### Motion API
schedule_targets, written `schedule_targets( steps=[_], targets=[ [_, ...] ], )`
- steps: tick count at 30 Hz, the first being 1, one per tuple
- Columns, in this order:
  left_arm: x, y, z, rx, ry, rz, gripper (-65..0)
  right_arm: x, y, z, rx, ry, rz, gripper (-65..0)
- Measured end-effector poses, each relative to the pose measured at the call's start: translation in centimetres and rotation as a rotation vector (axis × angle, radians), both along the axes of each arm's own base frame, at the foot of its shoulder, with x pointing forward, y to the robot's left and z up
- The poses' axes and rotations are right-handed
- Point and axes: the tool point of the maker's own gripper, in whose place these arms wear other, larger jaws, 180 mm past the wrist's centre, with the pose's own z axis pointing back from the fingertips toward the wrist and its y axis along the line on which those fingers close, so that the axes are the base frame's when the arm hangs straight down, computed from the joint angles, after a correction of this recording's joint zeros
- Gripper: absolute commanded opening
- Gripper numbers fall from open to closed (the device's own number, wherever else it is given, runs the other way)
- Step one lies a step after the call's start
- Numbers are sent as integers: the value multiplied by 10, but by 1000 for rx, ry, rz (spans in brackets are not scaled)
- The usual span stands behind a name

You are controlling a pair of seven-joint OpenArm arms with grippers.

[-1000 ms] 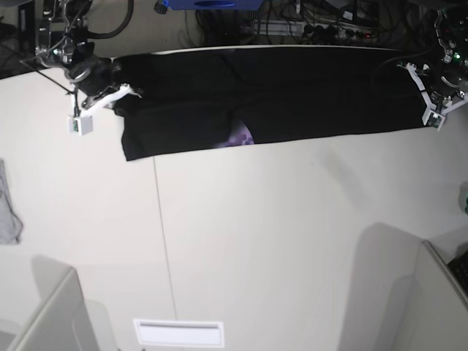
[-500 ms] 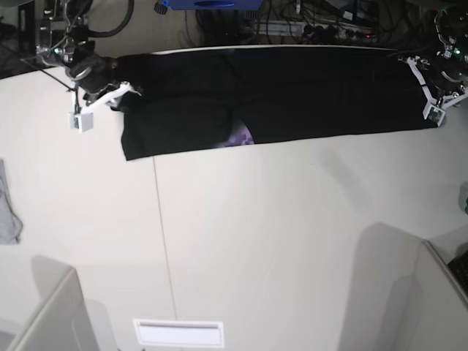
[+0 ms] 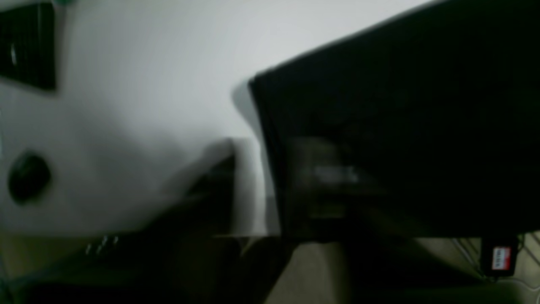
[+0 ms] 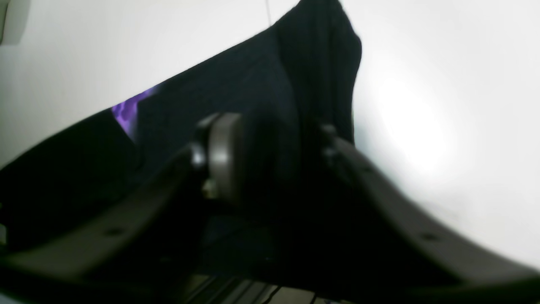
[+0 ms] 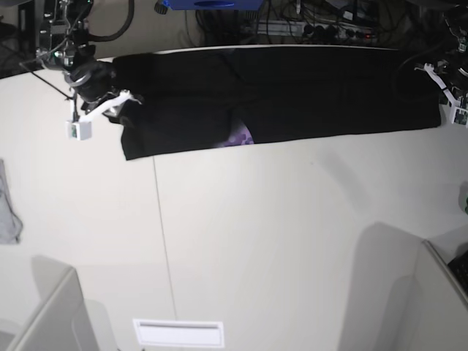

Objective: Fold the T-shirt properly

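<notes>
White desk (image 5: pixel 256 241), cables behind far edge. T-shirt (image 5: pixel 292 91) lies along far edge, one lengthwise fold apparently done, crosswise folds left. Right gripper (image 4: pixel 270 164) closing on T-shirt. Left gripper (image 5: pixel 447 91) at end; grip indeterminable.

The T-shirt (image 5: pixel 292 91) is plain black, with a patch of purple print (image 5: pixel 238 137) showing at its lower edge; the right wrist view shows the same purple (image 4: pixel 126 110) against black cloth. The tabletop (image 5: pixel 256 241) is off-white, crossed by one thin grey seam line (image 5: pixel 162 227). A small grey cloth (image 5: pixel 7 208) lies at its left edge. The right end effector (image 5: pixel 99 110) is white-framed with dark parts; the left end effector (image 5: pixel 450 91) is likewise white-framed.
</notes>
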Motion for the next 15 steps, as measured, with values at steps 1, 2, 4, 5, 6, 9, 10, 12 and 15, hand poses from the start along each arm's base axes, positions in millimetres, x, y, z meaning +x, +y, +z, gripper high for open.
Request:
schedule_targets(
  steps=[1,2,4,5,6,9,10,12,15],
  targets=[
    [-1,-2,-5,-20,-4,16,-650,-2,12,1,17,-9,52,-650],
    [-1,-5,-11,-47,-17,36,-650,-5,25,1,42,-13,99,-650],
    [-7,-15,-32,-107,17,51,-650,-12,38,-11,79,9,127,-650],
    [-12,-20,-44,-126,54,47,-650,-13,39,-22,86,45,110,-650],
    [-13,-25,-52,-147,72,48,-650,-14,36,-33,83,74,92,-650],
    [-14,-25,-68,-189,86,68,-650,-18,30,-60,96,144,67,-650],
    [-15,-23,-74,-202,82,81,-650,-18,29,-67,106,155,57,-650],
    [-15,-17,-93,-222,82,123,-650,-11,26,-72,123,159,45,-650],
    [6,-11,-105,-182,32,112,-650,6,21,-77,130,152,43,-650]
  ],
)
